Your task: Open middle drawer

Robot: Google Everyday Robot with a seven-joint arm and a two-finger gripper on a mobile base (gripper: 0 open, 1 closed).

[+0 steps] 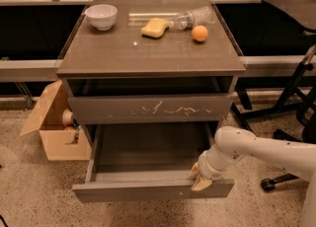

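The middle drawer (143, 190) stands pulled far out of the dark grey-brown cabinet, and its grey inside (148, 147) is bare. My gripper (199, 177) is at the top edge of the drawer front, right of centre, at the end of my white arm (256, 149), which comes in from the right. Above it, the drawer front with white scratches (148, 108) is slightly out, with a dark gap under the cabinet top.
On the cabinet top (123, 53) are a white bowl (101, 16), a yellow sponge (154, 27), a lying clear bottle (192, 18) and an orange (199, 33). An open cardboard box (54, 132) stands on the floor at the left. A black chair base (291, 102) stands at the right.
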